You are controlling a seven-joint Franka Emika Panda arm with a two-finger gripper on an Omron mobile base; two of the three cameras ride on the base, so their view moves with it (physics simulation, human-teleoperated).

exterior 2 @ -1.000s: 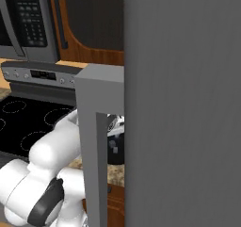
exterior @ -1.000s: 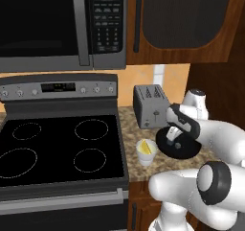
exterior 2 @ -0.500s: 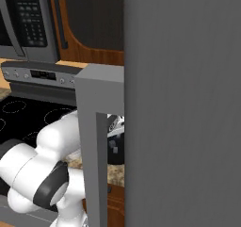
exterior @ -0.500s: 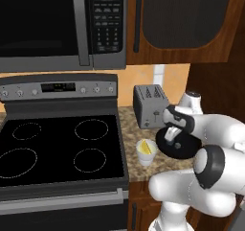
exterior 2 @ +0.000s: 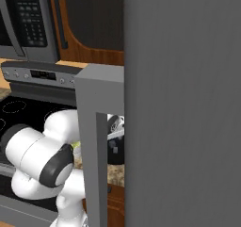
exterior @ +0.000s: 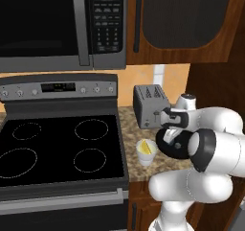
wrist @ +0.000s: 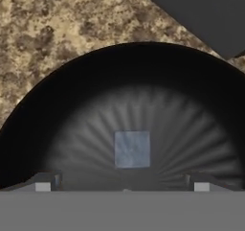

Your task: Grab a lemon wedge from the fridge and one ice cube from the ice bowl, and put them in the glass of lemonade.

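The black ice bowl lies right under my hand, with one pale blue-grey ice cube at its middle. My gripper is open, its fingertips set wide apart either side of the cube and touching nothing. From the left base view the gripper points down into the bowl, which the arm partly hides. The glass of lemonade stands just left of the bowl, with yellow at its top. I cannot make out a separate lemon wedge. The grey fridge stands at the right, its door open.
A silver toaster stands behind the bowl on the speckled counter. The black stove top is to the left, a microwave above it. The open fridge door's edge stands close in front of the arm.
The hand has shifted a little left and lower over the bowl, and the arm's elbow has swung round and up. The gripper stays open.
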